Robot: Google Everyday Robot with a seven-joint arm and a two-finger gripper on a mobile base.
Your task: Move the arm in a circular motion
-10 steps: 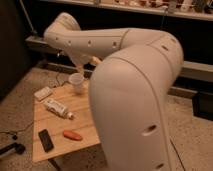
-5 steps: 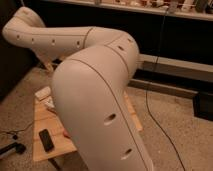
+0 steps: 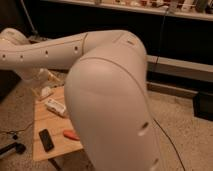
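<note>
Arm point(image 3: 107, 95) segments fill most of the camera view: 1 thick cream-white segment rises in the foreground, bends at a bulbous joint near top center, and a 2nd segment with a row of small dark holes extends left to the frame edge. Gripper: in frame near the left edge. Behind the arm stands a small wooden table point(image 3: 45, 127) carrying a black remote point(image 3: 46, 140), an orange object point(image 3: 70, 135) and a white packet point(image 3: 55, 106).
</note>
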